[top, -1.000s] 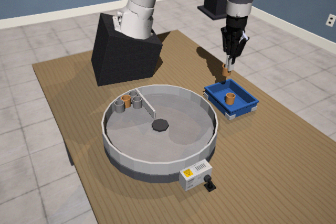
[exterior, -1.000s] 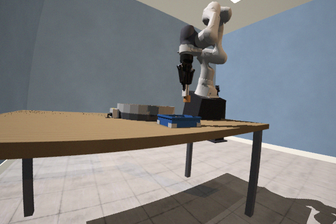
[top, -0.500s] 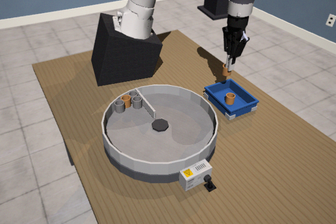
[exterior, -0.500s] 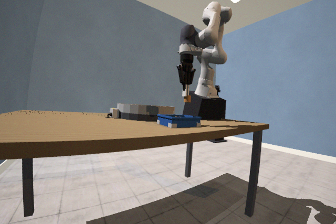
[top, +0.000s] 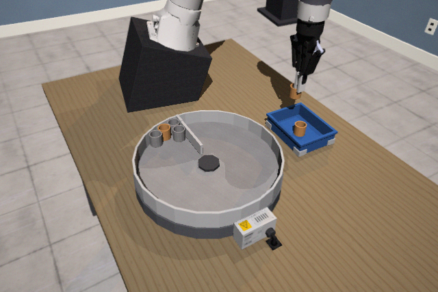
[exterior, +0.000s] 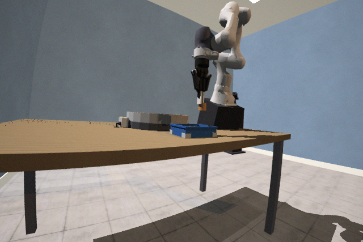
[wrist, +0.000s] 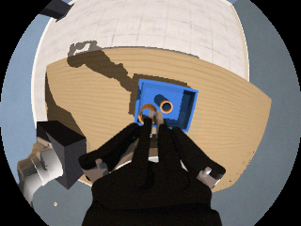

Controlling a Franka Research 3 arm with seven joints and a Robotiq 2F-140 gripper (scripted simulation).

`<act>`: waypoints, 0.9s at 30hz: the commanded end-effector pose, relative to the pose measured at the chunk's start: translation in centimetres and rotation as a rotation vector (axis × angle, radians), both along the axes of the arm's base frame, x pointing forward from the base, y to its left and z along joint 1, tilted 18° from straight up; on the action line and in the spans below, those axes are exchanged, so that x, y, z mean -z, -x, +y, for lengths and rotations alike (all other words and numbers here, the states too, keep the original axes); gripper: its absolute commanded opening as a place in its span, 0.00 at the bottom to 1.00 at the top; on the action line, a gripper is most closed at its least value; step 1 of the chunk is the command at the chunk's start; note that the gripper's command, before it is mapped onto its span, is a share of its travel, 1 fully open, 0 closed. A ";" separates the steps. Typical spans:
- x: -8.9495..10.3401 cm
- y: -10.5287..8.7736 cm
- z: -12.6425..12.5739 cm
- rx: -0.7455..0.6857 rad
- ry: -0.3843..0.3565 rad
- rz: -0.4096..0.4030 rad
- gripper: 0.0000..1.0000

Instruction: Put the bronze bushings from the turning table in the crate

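Note:
My gripper (top: pixel 300 86) (exterior: pixel 201 102) (wrist: pixel 154 116) is shut on the wall of a bronze bushing (top: pixel 294 93) (exterior: pixel 202 106) (wrist: pixel 141 116), held upright above the back part of the blue crate (top: pixel 315 145) (exterior: pixel 202 131) (wrist: pixel 161 85). Another bronze bushing (top: pixel 300 130) (wrist: pixel 166 112) stands in the crate. On the turning table (top: pixel 212 219) (exterior: pixel 146 118), a bronze bushing (top: pixel 165 134) stands among three steel bushings (top: pixel 155 140) (top: pixel 178 135) (top: pixel 173 122), close to the rim and left of the divider.
The divider (top: pixel 191 135) runs from the turning table's rim towards its dark hub (top: pixel 209 163). A white box (top: pixel 254 230) with a warning label stands at the turning table's front. The robot's black base block (top: pixel 165 80) (exterior: pixel 229 117) stands behind the turning table.

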State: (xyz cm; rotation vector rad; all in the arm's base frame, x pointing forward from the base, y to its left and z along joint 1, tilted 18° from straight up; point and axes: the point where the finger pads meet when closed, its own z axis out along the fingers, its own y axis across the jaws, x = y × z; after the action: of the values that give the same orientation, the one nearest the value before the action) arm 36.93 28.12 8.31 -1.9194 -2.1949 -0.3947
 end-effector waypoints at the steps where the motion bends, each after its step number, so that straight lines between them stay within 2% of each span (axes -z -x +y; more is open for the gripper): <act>1: 0.0 0.0 0.1 0.015 0.011 0.007 0.00; 9: 0.0 0.0 0.1 0.015 0.011 0.007 0.00; 15: 0.9 0.0 0.4 0.015 0.011 0.007 0.00; 24: 5.4 -0.2 1.9 0.015 0.011 0.007 0.00; 27: 6.4 -0.2 2.2 0.015 0.011 0.007 0.00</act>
State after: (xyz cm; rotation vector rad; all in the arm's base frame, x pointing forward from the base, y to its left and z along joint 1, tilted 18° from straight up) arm 36.25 29.91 2.54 -1.9718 -2.1431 -0.3283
